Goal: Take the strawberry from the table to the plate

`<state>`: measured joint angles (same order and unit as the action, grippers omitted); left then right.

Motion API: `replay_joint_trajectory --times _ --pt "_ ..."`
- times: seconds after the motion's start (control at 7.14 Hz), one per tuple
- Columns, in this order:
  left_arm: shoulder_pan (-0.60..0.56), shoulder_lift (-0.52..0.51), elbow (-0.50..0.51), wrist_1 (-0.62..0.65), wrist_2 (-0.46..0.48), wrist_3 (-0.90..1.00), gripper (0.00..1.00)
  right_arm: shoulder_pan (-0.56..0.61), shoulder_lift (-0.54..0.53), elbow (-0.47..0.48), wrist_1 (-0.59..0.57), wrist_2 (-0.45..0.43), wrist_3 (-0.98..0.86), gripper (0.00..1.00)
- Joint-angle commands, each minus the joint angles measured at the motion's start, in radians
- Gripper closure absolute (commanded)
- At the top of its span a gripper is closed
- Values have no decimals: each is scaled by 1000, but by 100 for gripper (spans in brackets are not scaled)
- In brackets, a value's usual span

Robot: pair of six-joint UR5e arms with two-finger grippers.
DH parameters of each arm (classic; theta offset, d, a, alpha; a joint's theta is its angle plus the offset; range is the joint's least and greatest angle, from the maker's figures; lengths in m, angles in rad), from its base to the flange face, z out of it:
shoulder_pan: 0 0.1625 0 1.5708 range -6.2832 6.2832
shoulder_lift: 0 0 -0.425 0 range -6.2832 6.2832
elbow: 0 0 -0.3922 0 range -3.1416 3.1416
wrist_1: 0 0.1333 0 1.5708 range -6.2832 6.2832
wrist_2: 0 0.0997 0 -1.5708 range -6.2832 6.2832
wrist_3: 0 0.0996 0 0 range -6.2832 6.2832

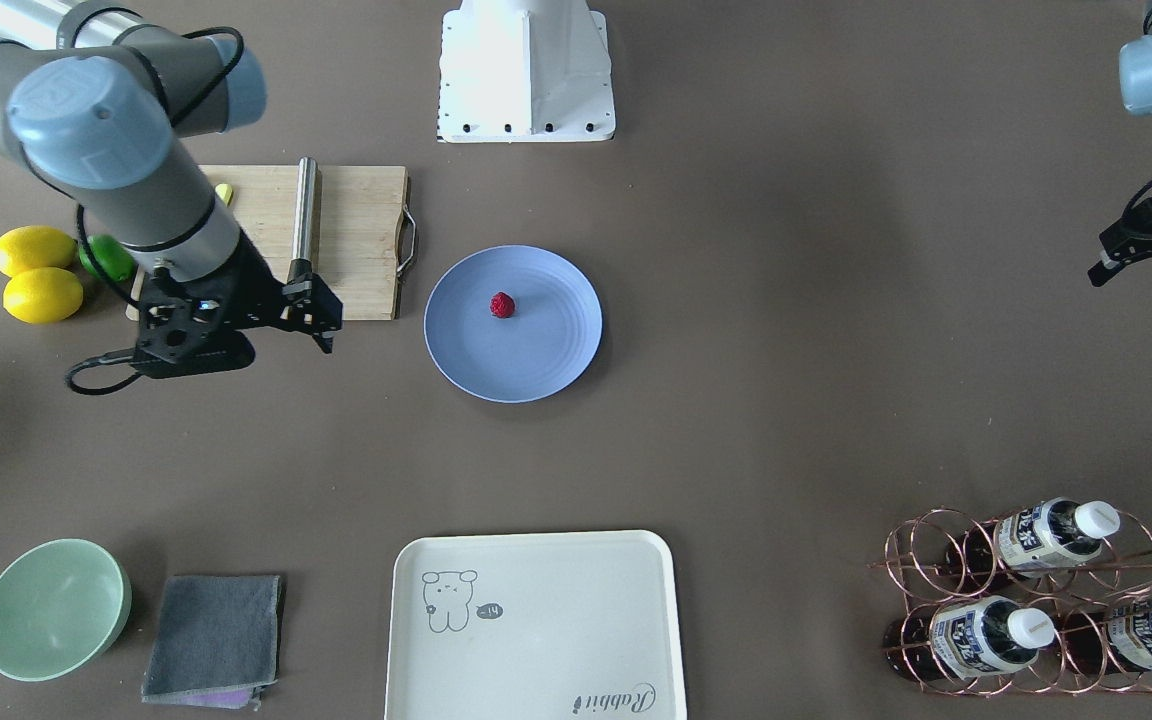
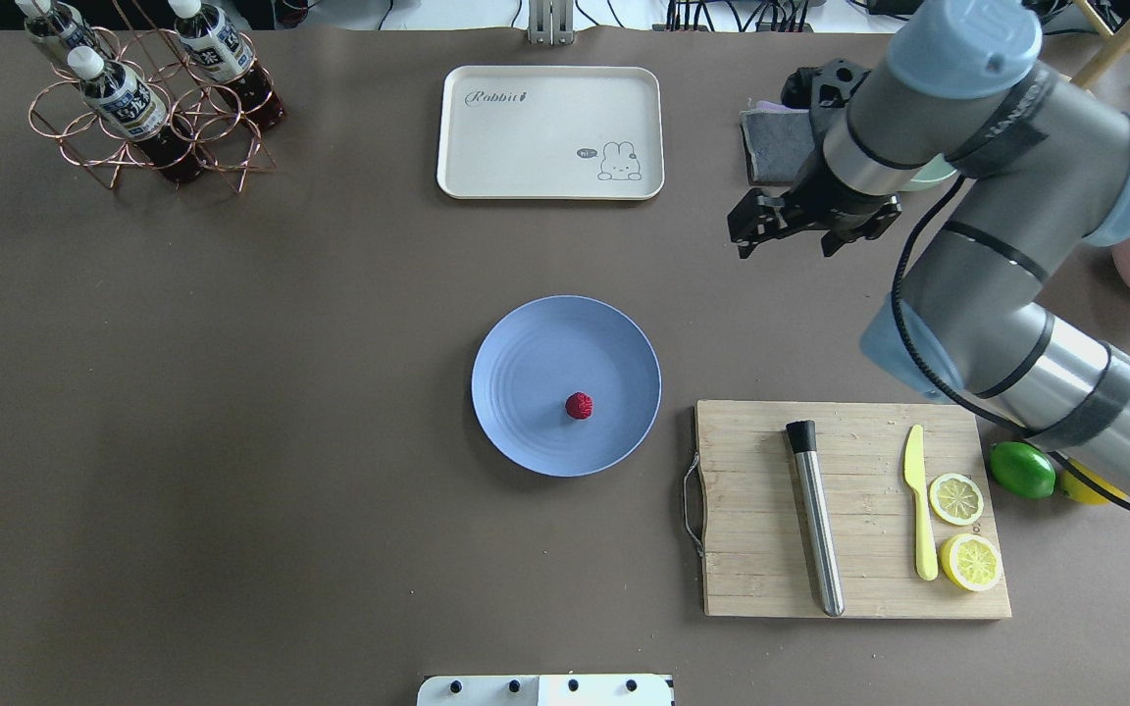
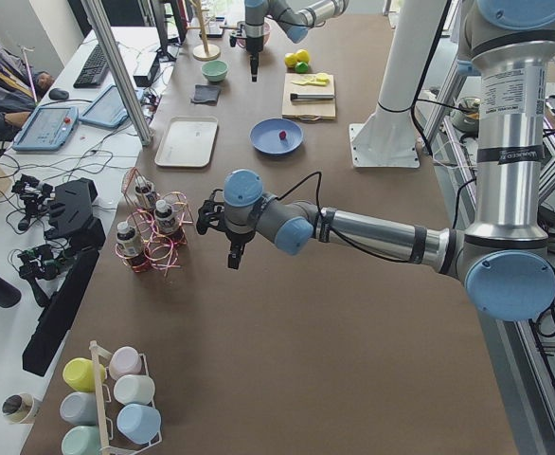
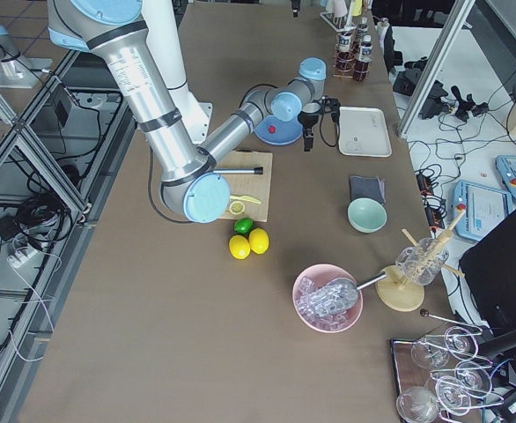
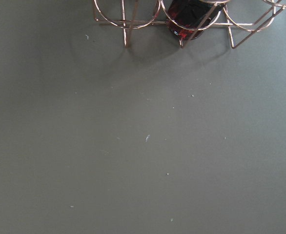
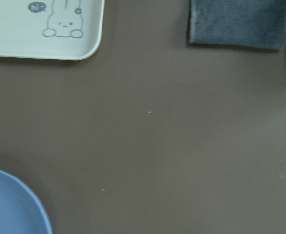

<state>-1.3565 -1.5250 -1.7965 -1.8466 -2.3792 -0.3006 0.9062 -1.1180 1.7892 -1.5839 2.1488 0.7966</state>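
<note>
In the front view, the strawberry [image 1: 503, 305] sits on the plate [image 1: 456, 360], close to the plate's middle and not on the bare worktop [image 1: 786, 450]. The right tool [image 1: 321, 320] hangs beside the plate, on the cutting board [image 1: 361, 230] side. Its fingers are spread apart and hold nothing. The left tool [image 1: 1139, 285] is far off on the plate's other side, and its fingers are spread and hold nothing too. So the right arm is much nearer the berry.

In the overhead view, the berry [image 2: 579, 405] lies a little off the plate's middle, toward the board. It is round, so it has no long way to line up with. The right tool [image 2: 786, 240] is past the plate's rim, toward the grey cloth [image 2: 771, 147].

In the left side view, the left tool [image 3: 234, 254] is next to the bottle rack [image 3: 154, 232], well apart from the plate.

The left wrist view shows only worktop, the rack's lower wires and the bottom of a bottle.

The right wrist view shows just the plate's edge [image 6: 11, 209] in a corner and no berry.

I think the job looks done, because the berry lies on the plate and both tools are free
</note>
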Motion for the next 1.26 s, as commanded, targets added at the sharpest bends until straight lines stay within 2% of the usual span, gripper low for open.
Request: replay_joint_trajectory --times 0.0,0.14,0.28,0.42,0.56,0.84,1.12 --pt "-174 -52 -36 365 2 381 3 242 -194 29 -31 115 -413 0" --pt "-185 -75 -37 438 2 409 3 369 -274 16 -56 150 -624 0" --pt "-185 -64 -34 441 -2 409 3 487 -310 6 -146 164 -842 0" --pt "-196 -58 -29 441 -2 429 3 590 -316 -23 -245 163 -1046 0" --pt "-223 -46 -5 441 -3 492 3 676 -321 -74 -277 163 -1182 1" --pt "-230 9 -16 431 -3 503 3 736 -336 -164 -266 157 -1254 0" --pt "-230 12 -7 438 -3 502 3 772 -362 -166 -266 149 -1257 0"
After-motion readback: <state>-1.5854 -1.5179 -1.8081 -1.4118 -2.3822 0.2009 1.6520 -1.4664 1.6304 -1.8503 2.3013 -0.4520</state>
